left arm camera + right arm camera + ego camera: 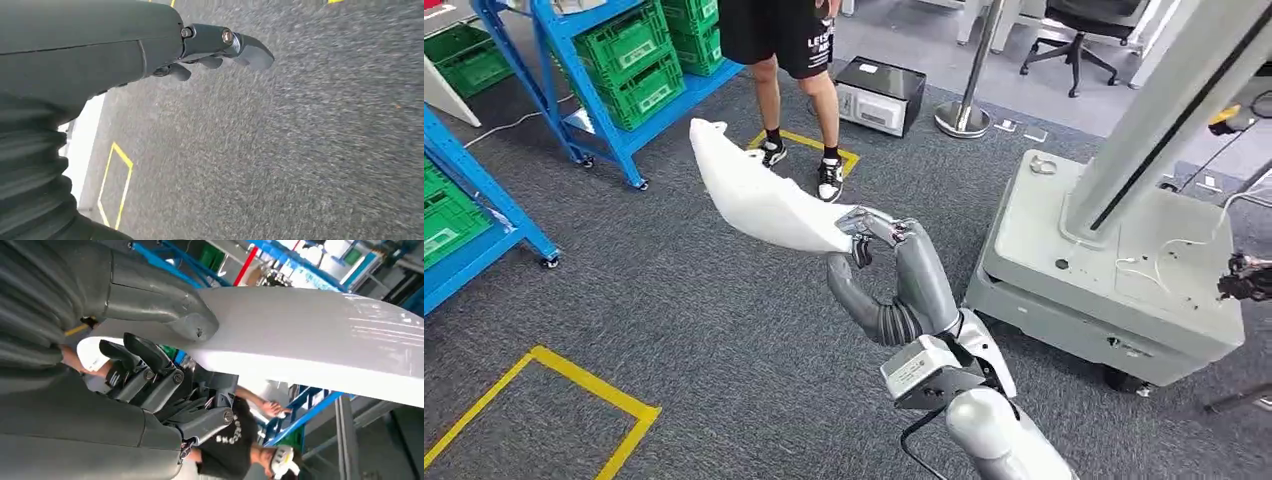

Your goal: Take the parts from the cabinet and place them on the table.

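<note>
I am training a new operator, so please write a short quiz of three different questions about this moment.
1. True or false: the right hand holds the white part.
2. Where do the green crates sit? A) on blue shelves B) on the grey robot base C) on the carpet
3. Fill in: the left hand hangs over grey carpet and holds ____.

Key: 1 true; 2 A; 3 nothing. The right hand's fingers press on top of the part, with its thumb beneath.
</note>
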Robot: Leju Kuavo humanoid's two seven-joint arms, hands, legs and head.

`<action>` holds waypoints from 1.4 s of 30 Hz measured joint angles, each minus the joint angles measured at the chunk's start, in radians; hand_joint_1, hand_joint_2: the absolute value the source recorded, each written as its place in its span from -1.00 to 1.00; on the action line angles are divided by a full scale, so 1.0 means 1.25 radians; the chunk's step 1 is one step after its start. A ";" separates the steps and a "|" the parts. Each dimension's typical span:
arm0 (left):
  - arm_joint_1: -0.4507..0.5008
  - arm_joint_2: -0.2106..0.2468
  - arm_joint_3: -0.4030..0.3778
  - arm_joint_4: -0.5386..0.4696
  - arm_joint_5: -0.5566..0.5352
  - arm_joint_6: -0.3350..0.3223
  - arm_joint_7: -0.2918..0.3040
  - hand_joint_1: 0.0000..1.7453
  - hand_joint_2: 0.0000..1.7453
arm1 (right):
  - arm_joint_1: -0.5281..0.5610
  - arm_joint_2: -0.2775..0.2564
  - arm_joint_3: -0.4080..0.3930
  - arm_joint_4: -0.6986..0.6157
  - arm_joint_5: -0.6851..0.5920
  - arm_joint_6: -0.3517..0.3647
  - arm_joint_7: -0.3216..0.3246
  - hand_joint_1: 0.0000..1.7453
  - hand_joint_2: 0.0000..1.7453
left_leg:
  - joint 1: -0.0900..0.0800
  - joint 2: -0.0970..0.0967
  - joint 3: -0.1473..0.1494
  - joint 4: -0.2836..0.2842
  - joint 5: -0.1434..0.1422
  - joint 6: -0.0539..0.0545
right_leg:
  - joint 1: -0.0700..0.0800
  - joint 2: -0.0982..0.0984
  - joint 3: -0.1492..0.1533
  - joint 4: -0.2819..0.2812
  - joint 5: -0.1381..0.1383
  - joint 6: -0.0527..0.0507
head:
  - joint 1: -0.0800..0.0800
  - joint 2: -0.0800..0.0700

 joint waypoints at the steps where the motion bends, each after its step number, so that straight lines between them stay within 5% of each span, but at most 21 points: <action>1: -0.001 0.000 0.000 0.000 0.000 0.000 0.000 -1.00 1.00 | -0.001 0.000 0.000 0.000 0.000 0.000 0.000 1.00 1.00 | -0.003 0.006 0.001 0.001 -0.001 -0.003 | 0.005 -0.035 0.014 -0.038 -0.008 -0.008 | -0.001 0.000; 5: -0.001 0.000 0.000 0.000 0.000 0.001 0.000 -1.00 1.00 | -0.002 0.000 0.000 0.000 0.000 0.001 0.000 1.00 1.00 | -0.006 0.032 0.010 -0.008 -0.003 -0.021 | 0.010 -0.007 0.009 -0.042 0.000 -0.019 | 0.001 0.000; 11: -0.001 -0.001 0.000 0.000 0.000 0.002 0.000 -1.00 1.00 | -0.002 0.000 0.000 0.000 0.000 0.001 -0.001 1.00 1.00 | -0.006 0.036 0.011 -0.007 -0.004 -0.024 | 0.007 -0.002 0.012 -0.047 0.004 -0.023 | 0.001 0.000; 12: 0.000 0.000 0.000 0.000 0.010 0.012 -0.009 -1.00 1.00 | -0.005 0.000 0.000 0.000 -0.004 0.010 -0.002 1.00 1.00 | -0.002 -0.023 -0.002 0.023 -0.031 -0.033 | -0.002 0.009 0.017 -0.054 0.011 -0.032 | 0.001 0.000; 13: 0.004 -0.001 0.000 0.000 0.025 0.021 -0.023 -1.00 1.00 | -0.010 0.000 0.000 0.000 -0.009 0.020 -0.006 1.00 1.00 | -0.002 -0.046 -0.028 0.085 -0.069 -0.034 | -0.002 0.019 0.015 -0.053 0.013 -0.036 | -0.001 0.000; 14: 0.023 0.000 0.022 0.000 0.097 0.043 -0.099 -1.00 1.00 | -0.010 -0.001 0.000 0.001 -0.016 0.031 -0.011 1.00 1.00 | 0.000 -0.060 -0.102 0.240 -0.116 -0.037 | -0.001 0.057 0.014 -0.051 0.012 -0.036 | 0.000 0.000; 15: 0.028 0.002 0.035 0.000 0.124 0.049 -0.122 -1.00 1.00 | -0.010 -0.001 0.000 0.001 -0.016 0.030 -0.011 1.00 1.00 | 0.001 -0.060 -0.088 0.205 -0.084 -0.037 | -0.002 0.069 0.014 -0.049 0.012 -0.035 | 0.000 0.000; 17: 0.030 0.006 0.066 0.000 0.175 0.053 -0.152 -1.00 1.00 | -0.011 -0.002 0.000 0.002 -0.022 0.024 -0.017 1.00 1.00 | 0.004 -0.076 -0.023 0.059 -0.004 -0.037 | -0.006 0.089 0.016 -0.043 0.008 -0.030 | 0.000 0.000; 19: 0.031 0.007 0.091 0.001 0.183 0.052 -0.137 -1.00 1.00 | -0.018 -0.003 0.000 0.006 -0.035 0.019 -0.029 1.00 1.00 | 0.005 -0.120 0.000 0.004 -0.011 -0.034 | -0.005 0.105 0.008 -0.033 0.004 -0.019 | -0.003 0.000; 23: 0.035 0.011 0.114 0.001 0.179 0.046 -0.103 -1.00 1.00 | -0.009 -0.021 -0.017 0.003 -0.058 -0.016 -0.037 1.00 1.00 | 0.004 -0.089 0.004 0.000 0.001 -0.008 | -0.010 0.131 0.002 -0.044 0.015 0.003 | -0.003 0.000; 25: 0.036 0.013 0.123 0.001 0.180 0.040 -0.107 -1.00 1.00 | -0.003 -0.030 -0.032 -0.002 -0.061 -0.024 -0.038 1.00 1.00 | 0.005 -0.074 0.004 -0.003 0.003 0.001 | -0.004 0.067 -0.023 0.010 -0.021 0.006 | 0.004 0.000; 26: 0.039 0.014 0.127 0.001 0.181 0.038 -0.108 -1.00 1.00 | -0.002 -0.032 -0.035 -0.003 -0.061 -0.028 -0.038 1.00 1.00 | 0.003 -0.064 0.003 -0.003 0.003 0.003 | -0.004 0.050 -0.055 0.074 -0.053 0.009 | 0.005 0.000; 28: 0.041 0.014 0.130 0.001 0.182 0.035 -0.109 -1.00 1.00 | 0.011 -0.034 -0.038 -0.003 -0.059 -0.034 -0.039 1.00 1.00 | -0.001 -0.042 0.002 -0.003 0.001 0.006 | -0.004 0.037 -0.113 0.193 -0.097 0.011 | 0.005 0.000; 29: 0.040 0.011 0.133 0.001 0.182 0.034 -0.110 -1.00 1.00 | 0.017 -0.034 -0.041 -0.003 -0.056 -0.037 -0.039 1.00 1.00 | -0.001 -0.032 0.002 -0.002 0.000 0.007 | -0.004 0.035 -0.121 0.209 -0.095 0.011 | 0.005 0.000; 30: 0.039 0.008 0.133 0.001 0.181 0.034 -0.110 -1.00 1.00 | 0.020 -0.034 -0.043 -0.003 -0.053 -0.039 -0.039 1.00 1.00 | -0.002 -0.023 0.002 -0.002 0.000 0.007 | -0.004 0.033 -0.109 0.186 -0.076 0.009 | 0.005 0.000; 32: 0.035 0.002 0.134 0.002 0.179 0.034 -0.110 -1.00 1.00 | 0.021 -0.034 -0.048 -0.003 -0.050 -0.044 -0.039 1.00 1.00 | -0.002 -0.006 0.005 -0.001 -0.002 0.005 | -0.003 0.017 -0.035 0.051 -0.013 0.004 | 0.005 0.000; 33: 0.032 -0.001 0.134 0.002 0.179 0.033 -0.110 -1.00 1.00 | 0.021 -0.034 -0.050 -0.004 -0.050 -0.045 -0.039 1.00 1.00 | -0.003 0.000 0.008 -0.001 -0.004 0.002 | -0.001 -0.017 0.010 -0.024 0.007 0.000 | 0.005 0.000; 34: 0.029 -0.002 0.135 0.002 0.178 0.032 -0.109 -1.00 1.00 | 0.021 -0.034 -0.052 -0.005 -0.051 -0.045 -0.039 1.00 1.00 | -0.009 0.006 0.008 0.001 -0.008 -0.004 | 0.006 -0.033 0.013 -0.040 0.001 -0.003 | 0.005 0.000; 38: 0.019 -0.005 0.138 0.002 0.179 0.025 -0.110 -1.00 1.00 | 0.030 -0.036 -0.058 -0.008 -0.054 -0.043 -0.047 1.00 1.00 | -0.008 0.034 0.020 -0.008 -0.011 -0.022 | 0.005 0.005 0.010 -0.048 0.010 -0.021 | 0.005 0.000; 40: 0.017 -0.006 0.140 0.002 0.182 0.025 -0.116 -1.00 1.00 | 0.026 -0.036 -0.059 -0.009 -0.057 -0.042 -0.052 1.00 1.00 | -0.004 -0.031 0.004 0.030 -0.042 -0.031 | -0.002 0.018 0.014 -0.053 0.016 -0.030 | 0.004 0.000; 42: 0.018 -0.006 0.140 0.004 0.182 0.025 -0.116 -1.00 1.00 | 0.024 -0.035 -0.060 -0.009 -0.058 -0.042 -0.053 1.00 1.00 | -0.003 -0.056 -0.050 0.151 -0.105 -0.033 | -0.001 0.033 0.013 -0.053 0.017 -0.036 | 0.004 0.000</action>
